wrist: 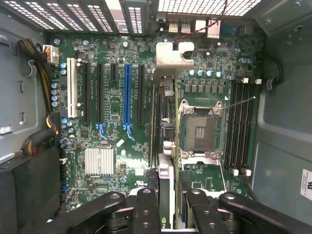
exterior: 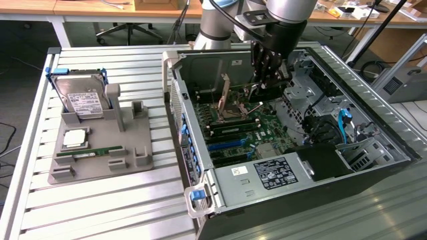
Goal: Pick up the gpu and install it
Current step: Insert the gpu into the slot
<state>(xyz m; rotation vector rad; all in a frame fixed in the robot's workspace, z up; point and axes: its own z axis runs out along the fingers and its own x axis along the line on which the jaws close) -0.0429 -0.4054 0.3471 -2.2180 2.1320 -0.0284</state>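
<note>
Over on the exterior view's left of the slatted table point(exterior: 100, 210): grey fixture tray point(exterior: 100, 150) with hard drive point(exterior: 80, 97), CPU point(exterior: 75, 138), RAM stick point(exterior: 90, 151). Further right, open PC case point(exterior: 287, 140), gripper point(wrist: 165, 204) down inside, jaws clamped on the gpu point(wrist: 165, 126), edge-on above the motherboard point(wrist: 112, 122) beside the CPU socket point(wrist: 200, 129).

The desk point(exterior: 100, 210) at lower left of the exterior view is ribbed metal with a dull silver sheen. On it sits a matt grey plastic holder point(exterior: 100, 150). The computer case point(exterior: 373, 115) looks like bare grey sheet metal. The gpu point(wrist: 165, 126), centre of the wrist view, has a bright, smooth metal bracket. The motherboard point(wrist: 112, 78) is glossy green. The hand point(wrist: 167, 204) is matt black.
</note>
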